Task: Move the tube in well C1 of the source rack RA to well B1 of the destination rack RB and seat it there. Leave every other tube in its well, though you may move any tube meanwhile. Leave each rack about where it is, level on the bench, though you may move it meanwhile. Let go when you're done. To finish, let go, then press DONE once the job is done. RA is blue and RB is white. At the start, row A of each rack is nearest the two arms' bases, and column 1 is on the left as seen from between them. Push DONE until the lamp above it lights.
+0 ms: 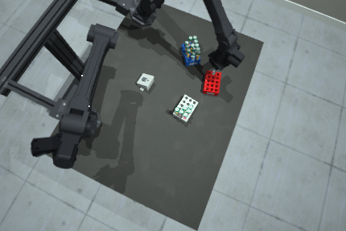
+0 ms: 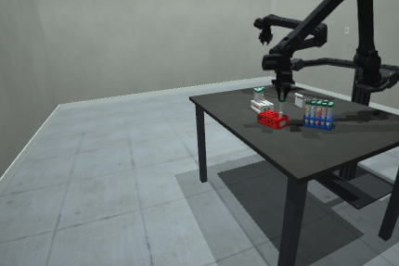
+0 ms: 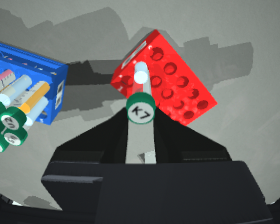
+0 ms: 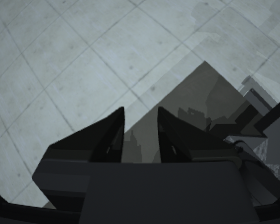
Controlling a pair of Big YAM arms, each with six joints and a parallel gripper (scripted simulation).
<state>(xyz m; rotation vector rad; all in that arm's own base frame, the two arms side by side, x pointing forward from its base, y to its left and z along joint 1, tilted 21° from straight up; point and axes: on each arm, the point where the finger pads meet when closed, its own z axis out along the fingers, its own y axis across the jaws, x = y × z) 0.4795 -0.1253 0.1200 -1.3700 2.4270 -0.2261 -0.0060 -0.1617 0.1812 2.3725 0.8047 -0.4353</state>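
Observation:
My left gripper [image 2: 281, 95] is shut on a green-capped tube [image 2: 281, 107] [image 3: 141, 109], whose cap reads K7. The tube is upright over one corner of the red rack [image 1: 212, 93] [image 2: 273, 121] [image 3: 162, 40]; I cannot tell whether its lower end is inside a well. The blue rack RA [image 1: 195, 63] [image 2: 318, 125] [image 3: 57, 82] holds several green-capped tubes. The white rack RB [image 1: 192, 112] [image 2: 267, 109] holds several tubes toward one end, with open wells at the other. My right gripper [image 4: 141, 113] [image 2: 264, 42] is open and empty, high up and away from the racks.
The small white DONE box [image 1: 145, 80] [image 2: 300, 100] stands apart from the racks, nearer the arm bases. I cannot see a lit lamp. The red rack stands beside the blue rack, with the white rack a short way off. The right arm is held out past the edge of the table.

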